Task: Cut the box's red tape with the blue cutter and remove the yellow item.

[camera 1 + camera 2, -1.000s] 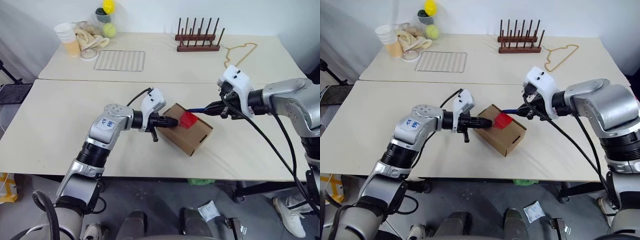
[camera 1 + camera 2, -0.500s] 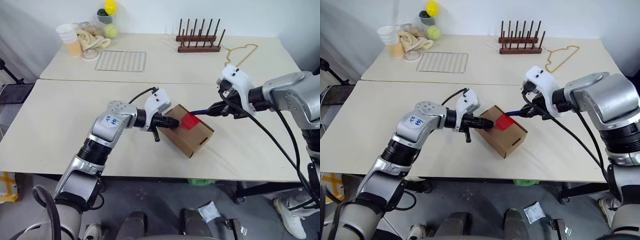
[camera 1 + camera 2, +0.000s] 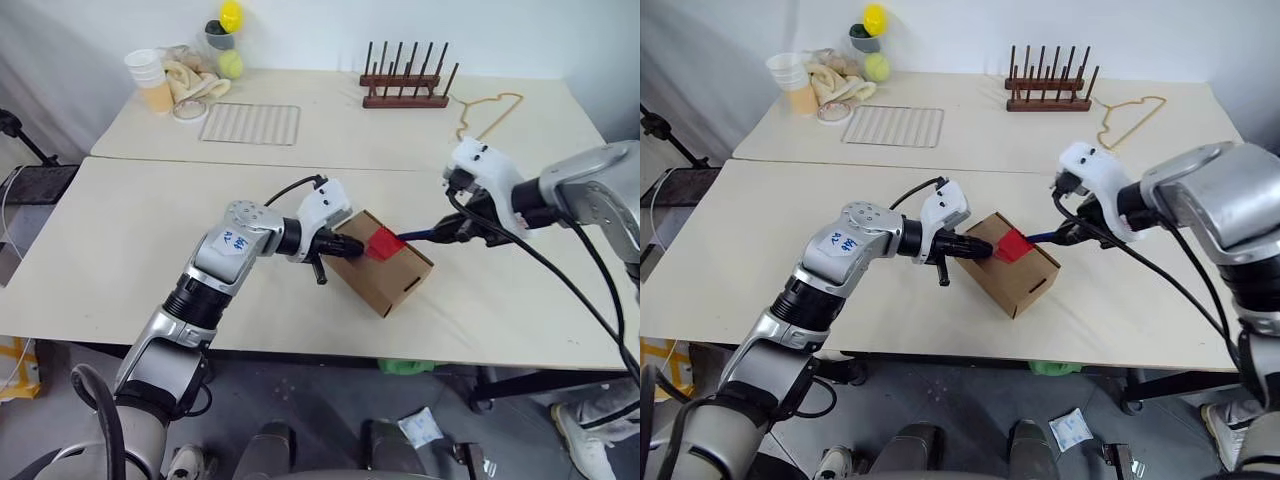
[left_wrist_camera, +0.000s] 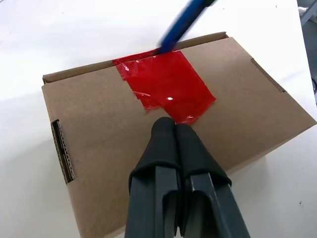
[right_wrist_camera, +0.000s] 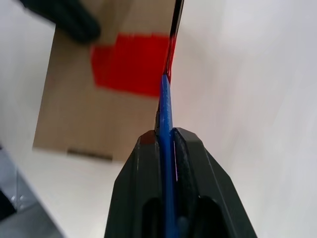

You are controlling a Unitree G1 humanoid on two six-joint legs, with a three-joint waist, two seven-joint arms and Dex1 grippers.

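Two grippers (image 4: 173, 130) (image 5: 166, 136) at one box (image 4: 247, 114), cutter (image 5: 166, 119) on tape (image 4: 166, 89)

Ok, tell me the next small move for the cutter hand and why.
Probably lift the blue cutter away from the box, to set it down, as the red tape looks cut. The right gripper is shut on the cutter, whose tip sits at the tape's far edge, where the tape looks slit. The shut left gripper presses on the lid beside the tape, steadying the box.
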